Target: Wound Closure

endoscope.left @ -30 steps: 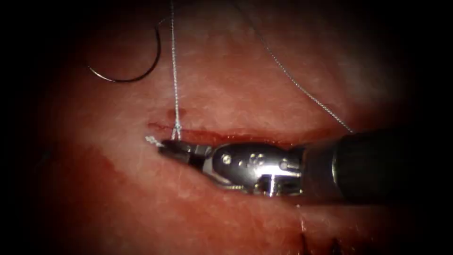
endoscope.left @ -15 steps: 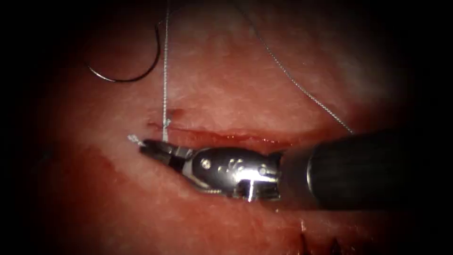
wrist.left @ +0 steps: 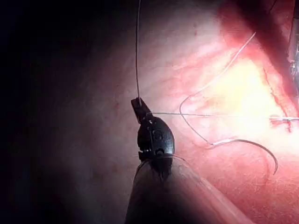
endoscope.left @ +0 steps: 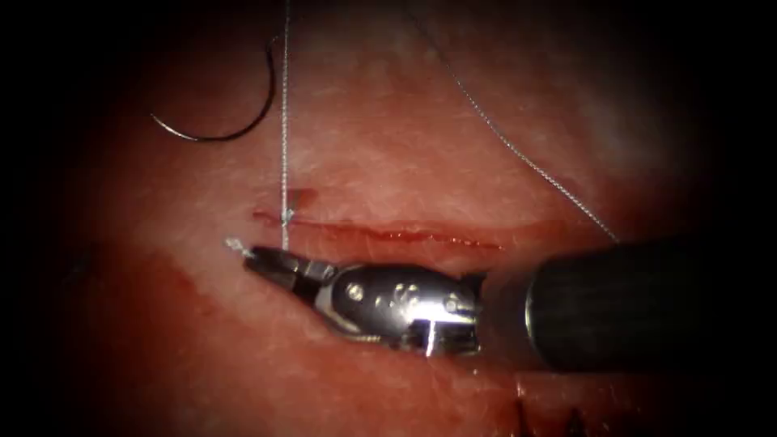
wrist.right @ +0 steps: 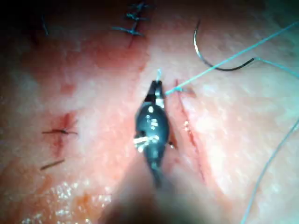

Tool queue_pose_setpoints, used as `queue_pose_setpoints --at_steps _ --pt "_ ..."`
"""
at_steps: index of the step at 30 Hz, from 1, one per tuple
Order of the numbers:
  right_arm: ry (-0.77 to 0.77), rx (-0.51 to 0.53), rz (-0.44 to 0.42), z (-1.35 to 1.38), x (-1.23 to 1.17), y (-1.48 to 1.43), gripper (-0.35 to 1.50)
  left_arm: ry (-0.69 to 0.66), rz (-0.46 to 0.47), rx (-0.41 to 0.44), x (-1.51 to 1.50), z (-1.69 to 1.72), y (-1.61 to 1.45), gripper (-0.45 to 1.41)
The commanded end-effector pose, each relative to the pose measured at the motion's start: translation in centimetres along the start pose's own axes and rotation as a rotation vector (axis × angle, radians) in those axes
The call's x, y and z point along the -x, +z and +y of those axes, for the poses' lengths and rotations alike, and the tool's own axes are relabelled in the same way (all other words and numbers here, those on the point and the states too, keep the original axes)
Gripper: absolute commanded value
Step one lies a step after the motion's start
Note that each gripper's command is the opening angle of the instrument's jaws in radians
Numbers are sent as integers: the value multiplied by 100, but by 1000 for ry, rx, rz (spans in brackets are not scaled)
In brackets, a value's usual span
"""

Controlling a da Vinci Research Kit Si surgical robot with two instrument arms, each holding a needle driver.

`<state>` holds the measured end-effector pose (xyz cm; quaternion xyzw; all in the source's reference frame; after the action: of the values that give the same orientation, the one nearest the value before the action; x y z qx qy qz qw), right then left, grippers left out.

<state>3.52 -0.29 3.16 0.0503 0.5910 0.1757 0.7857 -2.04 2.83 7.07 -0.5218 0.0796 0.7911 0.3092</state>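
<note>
A: What is seen on the tissue (endoscope.left: 421,154), and what has changed?

B: One cut (endoscope.left: 388,233) is seen running across the tissue. Over the last second the right tool (endoscope.left: 261,257) has been carried toward the tissue's left edge, just below the cut, with its jaws clenched on the short tail of the thread (endoscope.left: 285,121). The knot at the cut's left end is drawn down closer to the tissue than it was, so a throw is judged to be snugging.

A: And the other arm?

B: The left tool (wrist.left: 138,105) is seen in its own wrist view, jaws closed on a strand of thread well away from the cut. The strand is held taut across to the knot.

A: Where is the needle?

B: The needle (endoscope.left: 231,113) is left lying free on the tissue near its far left corner, above the cut, held by neither tool and not in the tissue. It has not moved.

A: The count?

B: Two tools, one needle, one cut, one thread. Several finished stitches (wrist.right: 133,23) are noted in the right wrist view.
</note>
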Motion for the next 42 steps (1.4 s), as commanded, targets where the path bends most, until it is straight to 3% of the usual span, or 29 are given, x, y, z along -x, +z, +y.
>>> queue_pose_setpoints --at_steps 1,26,32,37,42 --pt "5 -9 -5 -17 12 6 -35 -2 0 1 6 5 4 -45" --pt "3 -40 -45 -44 20 4 -35 29 12 -22 -5 -6 7 -45" --pt "4 -33 -47 -42 20 4 -35 30 14 -20 -5 -6 7 -45" --pt "23 -12 -17 -25 7 2 -35 -13 42 25 -3 9 1 -45" --pt "55 24 13 -13 -17 -13 37 -73 68 100 -18 44 -18 -45"
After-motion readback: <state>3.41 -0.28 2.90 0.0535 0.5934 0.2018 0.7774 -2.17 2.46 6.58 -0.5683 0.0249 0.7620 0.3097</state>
